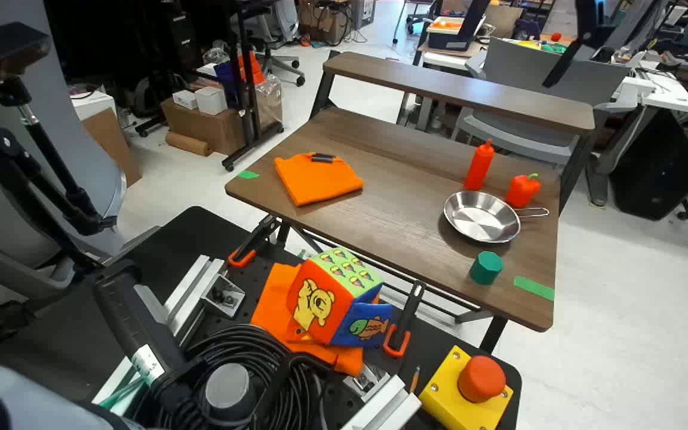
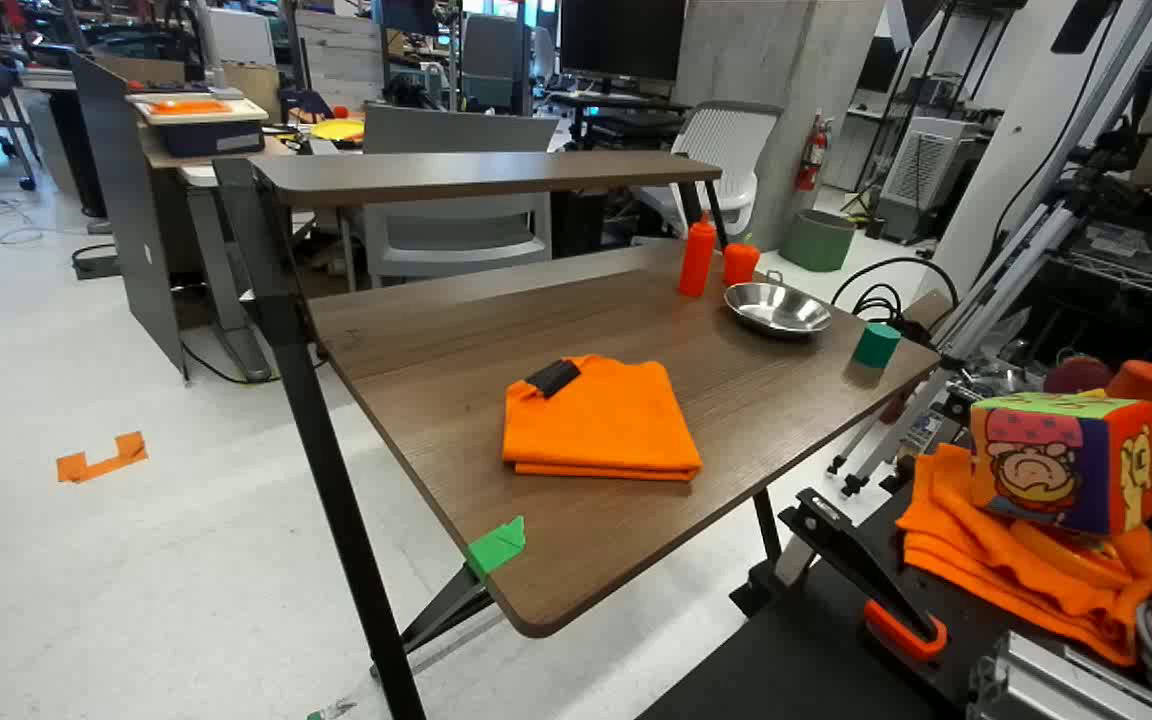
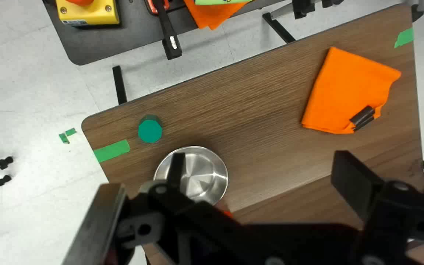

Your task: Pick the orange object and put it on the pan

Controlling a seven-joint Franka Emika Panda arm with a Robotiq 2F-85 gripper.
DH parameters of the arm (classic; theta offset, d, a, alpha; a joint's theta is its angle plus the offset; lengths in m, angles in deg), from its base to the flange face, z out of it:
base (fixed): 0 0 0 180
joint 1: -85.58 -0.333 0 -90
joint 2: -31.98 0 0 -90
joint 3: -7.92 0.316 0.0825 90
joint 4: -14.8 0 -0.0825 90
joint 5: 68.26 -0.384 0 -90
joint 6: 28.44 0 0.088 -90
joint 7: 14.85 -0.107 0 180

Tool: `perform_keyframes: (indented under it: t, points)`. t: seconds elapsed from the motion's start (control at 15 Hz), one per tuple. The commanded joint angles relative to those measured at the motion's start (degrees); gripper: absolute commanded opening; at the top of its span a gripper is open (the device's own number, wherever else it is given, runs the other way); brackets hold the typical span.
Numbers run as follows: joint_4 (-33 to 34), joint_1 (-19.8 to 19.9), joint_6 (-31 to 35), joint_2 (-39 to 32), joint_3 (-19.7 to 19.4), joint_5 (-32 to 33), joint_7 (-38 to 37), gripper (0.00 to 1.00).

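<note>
The orange object is an upright, narrow orange-red bottle, standing on the brown table in both exterior views [image 1: 479, 167] [image 2: 697, 260]. The shiny silver pan [image 1: 478, 221] sits right beside it, also seen in an exterior view [image 2: 778, 308] and the wrist view [image 3: 214, 175]. In the wrist view my gripper [image 3: 260, 165] is wide open with nothing between its fingers, high above the table. Its left finger covers part of the pan. Only a sliver of the bottle [image 3: 228, 213] shows there; the rest is hidden behind the gripper. My fingertips [image 1: 506, 60] also show at the top of an exterior view.
A squat orange-red pepper [image 1: 522, 190] stands beside the pan's handle. A green block [image 1: 485, 267] is near the front edge. A folded orange cloth [image 1: 319, 179] lies at the other end. A raised shelf [image 1: 457, 89] spans the back. A black cart holds a soft cube [image 1: 341, 298].
</note>
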Motion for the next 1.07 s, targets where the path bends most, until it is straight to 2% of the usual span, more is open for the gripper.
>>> perform_keyframes:
  t: [0.0,0.6,0.73,1.0]
  points:
    - [0.14,1.07,-0.14,-0.08,1.00,-0.28,0.24,1.00]
    - [0.20,1.07,-0.14,-0.08,1.00,-0.28,0.24,1.00]
    - [1.95,1.04,-0.43,-2.48,1.34,-0.32,-1.62,1.00]
    - [5.13,0.73,5.17,-7.65,1.48,-3.46,-3.55,1.00]
